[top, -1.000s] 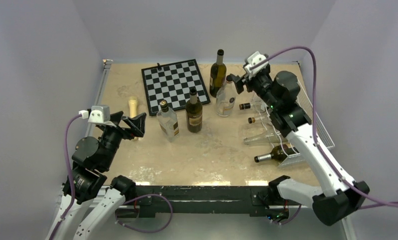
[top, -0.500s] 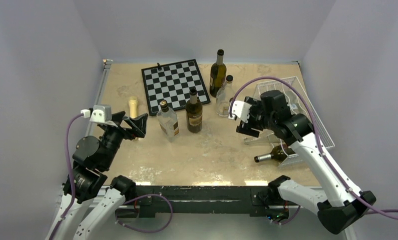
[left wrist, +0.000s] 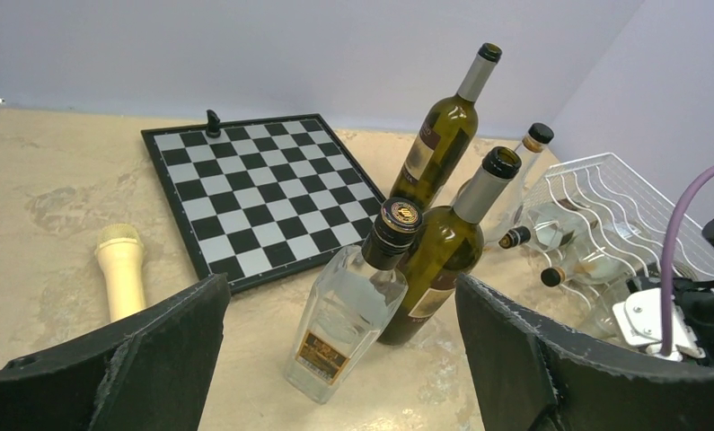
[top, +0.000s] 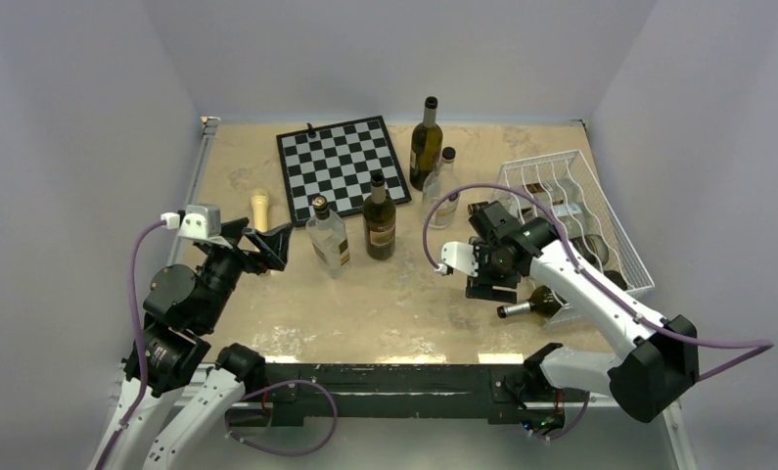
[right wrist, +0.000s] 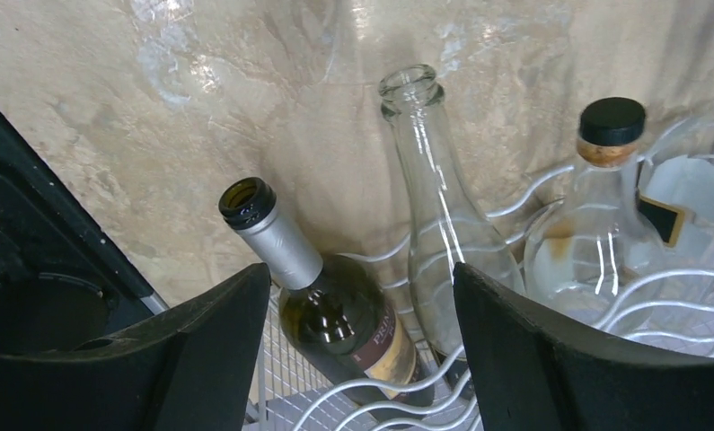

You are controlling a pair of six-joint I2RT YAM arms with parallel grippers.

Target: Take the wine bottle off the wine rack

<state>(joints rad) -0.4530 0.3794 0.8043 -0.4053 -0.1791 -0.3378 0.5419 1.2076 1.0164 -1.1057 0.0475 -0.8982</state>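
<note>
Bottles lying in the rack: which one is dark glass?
The green bottle with the silver neck, at the near end of the rack. The other bottles there are clear glass.

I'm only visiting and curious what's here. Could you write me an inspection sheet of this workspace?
Surface: beige marbled tabletop.
Job's things: white wine rack at right; dark wine bottle lies in its nearest cradle, neck poking out; clear bottles lie beside it.
Clutter: chessboard, four upright bottles, cream microphone-like object.
Grippers: left gripper open, empty; right gripper open, close to the dark bottle's neck, not closed on it.
Cables: purple; left arm's cable and right arm's cable hang in loops.
Surroundings: plain pale walls; nothing else seen.
</note>
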